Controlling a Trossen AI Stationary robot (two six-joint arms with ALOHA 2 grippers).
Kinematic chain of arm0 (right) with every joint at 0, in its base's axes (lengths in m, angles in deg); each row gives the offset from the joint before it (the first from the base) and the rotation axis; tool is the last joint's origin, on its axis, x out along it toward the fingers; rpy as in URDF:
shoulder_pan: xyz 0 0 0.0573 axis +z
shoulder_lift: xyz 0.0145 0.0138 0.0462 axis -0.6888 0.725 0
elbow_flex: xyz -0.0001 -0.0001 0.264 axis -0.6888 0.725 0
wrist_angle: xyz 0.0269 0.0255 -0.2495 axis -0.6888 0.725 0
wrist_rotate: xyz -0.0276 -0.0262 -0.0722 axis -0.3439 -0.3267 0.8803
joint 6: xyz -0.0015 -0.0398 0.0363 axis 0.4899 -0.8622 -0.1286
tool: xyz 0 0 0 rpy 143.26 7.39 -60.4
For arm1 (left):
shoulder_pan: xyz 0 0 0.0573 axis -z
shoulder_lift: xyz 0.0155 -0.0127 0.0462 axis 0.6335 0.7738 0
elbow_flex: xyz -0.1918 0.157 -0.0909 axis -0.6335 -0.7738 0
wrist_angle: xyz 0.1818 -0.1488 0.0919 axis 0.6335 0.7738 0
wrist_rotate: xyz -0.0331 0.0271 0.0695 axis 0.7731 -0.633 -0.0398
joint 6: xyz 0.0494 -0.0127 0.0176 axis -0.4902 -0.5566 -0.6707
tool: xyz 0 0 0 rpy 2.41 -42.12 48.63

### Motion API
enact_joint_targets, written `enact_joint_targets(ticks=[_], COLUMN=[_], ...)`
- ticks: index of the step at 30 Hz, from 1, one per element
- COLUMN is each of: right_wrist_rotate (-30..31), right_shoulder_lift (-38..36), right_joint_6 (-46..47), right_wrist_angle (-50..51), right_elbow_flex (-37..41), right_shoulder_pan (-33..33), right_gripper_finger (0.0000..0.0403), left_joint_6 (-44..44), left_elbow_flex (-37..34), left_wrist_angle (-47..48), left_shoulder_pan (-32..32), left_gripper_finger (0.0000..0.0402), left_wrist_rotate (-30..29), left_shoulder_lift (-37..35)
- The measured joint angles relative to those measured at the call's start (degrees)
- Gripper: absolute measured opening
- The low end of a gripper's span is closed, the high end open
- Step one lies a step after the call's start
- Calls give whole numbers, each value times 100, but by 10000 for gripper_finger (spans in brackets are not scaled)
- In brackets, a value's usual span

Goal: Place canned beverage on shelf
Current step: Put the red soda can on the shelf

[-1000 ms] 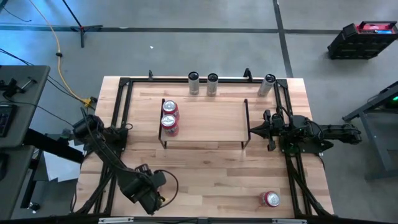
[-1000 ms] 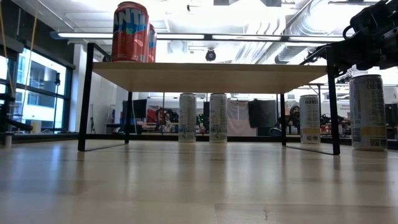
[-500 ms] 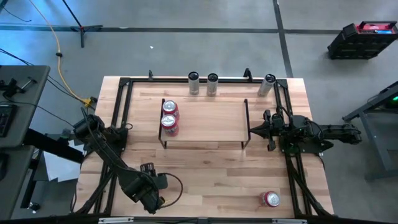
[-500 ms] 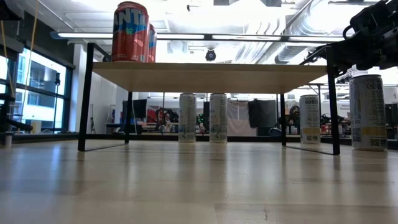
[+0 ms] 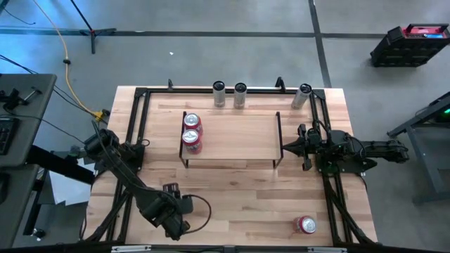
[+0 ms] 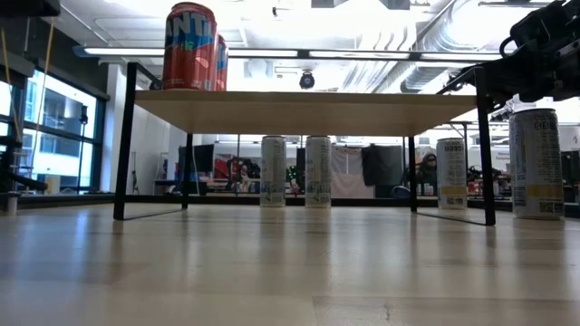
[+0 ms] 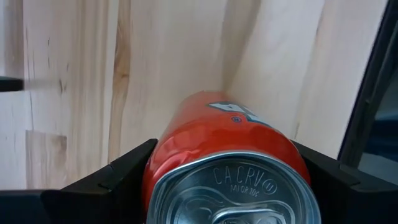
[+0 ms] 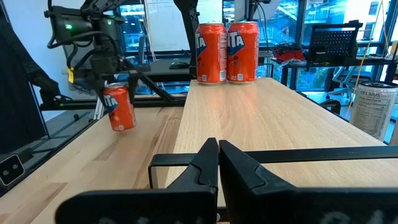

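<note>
Left gripper [image 7: 227, 186] grips an orange can [image 7: 227, 146], hidden in the high view; right gripper [image 8: 217, 163] is clenched by the shelf [image 8: 261, 118].

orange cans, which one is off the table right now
The orange can clamped in the left gripper; two others stand on the shelf, one on the table.

Wooden table [image 5: 232, 190] bearing shelf [image 5: 239, 137] with two red cans [image 5: 192, 131]; slim cans [image 5: 229, 94] behind.
</note>
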Motion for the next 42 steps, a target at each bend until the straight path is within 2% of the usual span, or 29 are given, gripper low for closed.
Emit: enact_joint_targets(ticks=[25, 35, 42], right_wrist_rotate=[-2, -2, -2], right_shoulder_lift=[0, 0, 0], right_joint_6=[0, 0, 2], right_wrist_angle=[0, 0, 0], right_elbow_flex=[0, 0, 2], right_shoulder_pan=[2, 0, 2], right_gripper_finger=[0, 0, 0], left_joint_6=[-389, -1185, -2382], left_elbow_flex=[748, 1792, 2938], left_wrist_angle=[-190, -568, -308], left_shoulder_pan=[-170, -202, -543], left_gripper_finger=[285, 285, 285], left_wrist_rotate=[-171, -546, -910], left_shoulder_lift=[-15, -16, -18])
